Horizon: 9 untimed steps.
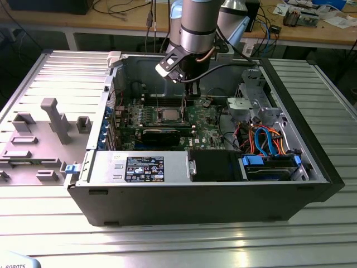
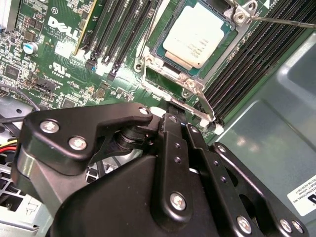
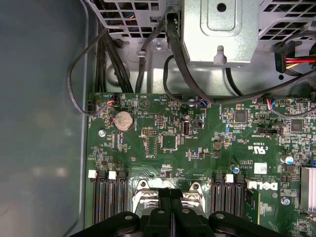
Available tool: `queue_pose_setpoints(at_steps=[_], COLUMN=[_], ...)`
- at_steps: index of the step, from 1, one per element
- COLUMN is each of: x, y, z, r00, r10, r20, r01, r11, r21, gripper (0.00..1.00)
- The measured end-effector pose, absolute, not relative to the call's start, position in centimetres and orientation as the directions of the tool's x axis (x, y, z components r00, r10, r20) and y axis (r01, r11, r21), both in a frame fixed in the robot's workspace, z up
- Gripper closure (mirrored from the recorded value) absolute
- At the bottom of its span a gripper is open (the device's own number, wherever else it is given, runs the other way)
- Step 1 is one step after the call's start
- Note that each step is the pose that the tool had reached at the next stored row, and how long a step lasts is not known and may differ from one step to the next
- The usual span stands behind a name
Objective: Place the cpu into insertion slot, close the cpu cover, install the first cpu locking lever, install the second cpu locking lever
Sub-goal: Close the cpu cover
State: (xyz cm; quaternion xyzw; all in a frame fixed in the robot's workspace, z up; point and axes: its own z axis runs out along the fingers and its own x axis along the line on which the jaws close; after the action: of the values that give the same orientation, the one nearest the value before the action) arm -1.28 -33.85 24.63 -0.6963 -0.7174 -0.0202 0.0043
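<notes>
The exterior view stands well off, high over the tabletop point(image 1: 312, 234), looking obliquely down into the open computer case point(image 1: 195, 195) with the whole case in frame. The arm point(image 1: 198, 25) hangs in at twelve o'clock. Both wrist views sit close above the motherboard point(image 3: 197, 148). The first wrist view looks almost straight down past the pincer point(image 3: 170, 197) toward the drive cage point(image 3: 219, 29), which the exterior view has at two o'clock from the cpu point(image 1: 169, 115). The second wrist view is nearer, tilted across the pincer's body onto the cpu. Both wrist views share the memory slots point(image 2: 116, 29).
</notes>
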Motion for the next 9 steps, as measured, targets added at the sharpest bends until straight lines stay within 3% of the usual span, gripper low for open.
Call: queue_pose_setpoints(at_steps=[9], x=[-1.49], y=[-33.86], z=[24.63], r00=[-0.03], r10=[0.999], r20=[0.034], r01=[0.999], r11=[0.029], r21=[0.023], gripper=[0.89])
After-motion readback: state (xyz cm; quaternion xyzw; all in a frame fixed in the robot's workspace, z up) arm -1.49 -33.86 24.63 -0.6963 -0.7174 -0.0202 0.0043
